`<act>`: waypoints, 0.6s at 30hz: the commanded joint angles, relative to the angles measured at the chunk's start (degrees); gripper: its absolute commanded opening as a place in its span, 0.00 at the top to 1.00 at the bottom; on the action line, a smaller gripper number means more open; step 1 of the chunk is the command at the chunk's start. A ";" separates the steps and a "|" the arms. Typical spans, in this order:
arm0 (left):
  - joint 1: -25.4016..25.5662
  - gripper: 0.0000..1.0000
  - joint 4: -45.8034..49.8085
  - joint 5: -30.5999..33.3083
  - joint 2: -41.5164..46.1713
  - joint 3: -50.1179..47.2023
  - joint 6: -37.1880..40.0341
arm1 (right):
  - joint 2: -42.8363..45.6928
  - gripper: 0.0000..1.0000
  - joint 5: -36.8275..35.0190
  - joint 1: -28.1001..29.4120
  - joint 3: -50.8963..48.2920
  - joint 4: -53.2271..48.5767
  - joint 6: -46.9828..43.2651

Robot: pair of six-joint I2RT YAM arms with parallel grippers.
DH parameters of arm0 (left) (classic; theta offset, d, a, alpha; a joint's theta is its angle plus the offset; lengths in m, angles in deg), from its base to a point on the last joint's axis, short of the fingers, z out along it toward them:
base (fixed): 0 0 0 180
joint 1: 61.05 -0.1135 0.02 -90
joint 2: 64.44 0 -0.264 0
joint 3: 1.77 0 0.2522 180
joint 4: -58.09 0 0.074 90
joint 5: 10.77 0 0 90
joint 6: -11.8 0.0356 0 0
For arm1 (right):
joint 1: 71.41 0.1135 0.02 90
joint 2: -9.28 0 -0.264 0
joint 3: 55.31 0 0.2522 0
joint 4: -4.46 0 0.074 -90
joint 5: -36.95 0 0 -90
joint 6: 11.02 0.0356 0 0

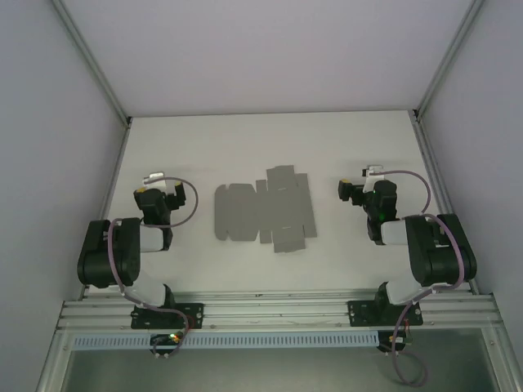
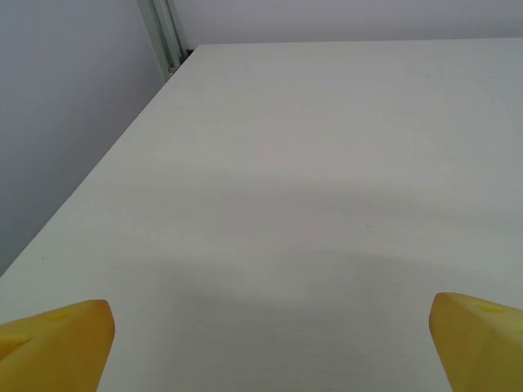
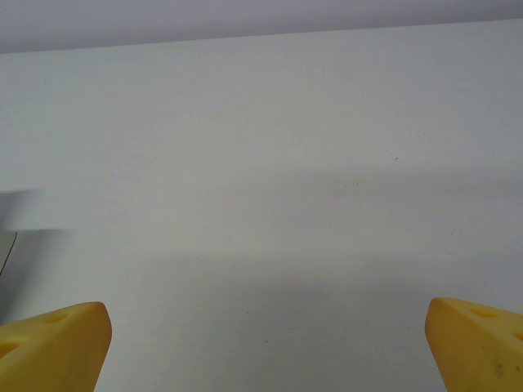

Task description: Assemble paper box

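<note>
Both stand wide apart and empty, I see: the left claw (image 2: 270, 347) and the right claw (image 3: 265, 347). The paper box (image 1: 263, 214) lies flat, unfolded, on the tabletop (image 1: 327, 147) between them.

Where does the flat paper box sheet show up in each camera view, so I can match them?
Top external: paper box, a flat cut-out sheet, mid-table between the arms.
Left wrist: bare table ahead of the open left end effector.
Right wrist: bare table ahead of the open right end effector; faint edge at far left, perhaps the sheet.
Shared landmark: table's back edge against the wall.
</note>
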 commanded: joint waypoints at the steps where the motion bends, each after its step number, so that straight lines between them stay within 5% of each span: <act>1: 0.26 0.00 0.07 -0.12 0.17 0.71 1.08 | 0.32 0.00 -0.13 0.27 0.71 1.36 -1.00; 18: -0.28 0.00 1.19 -2.53 0.33 1.16 1.14 | 0.27 0.00 0.13 0.10 0.79 1.11 -0.89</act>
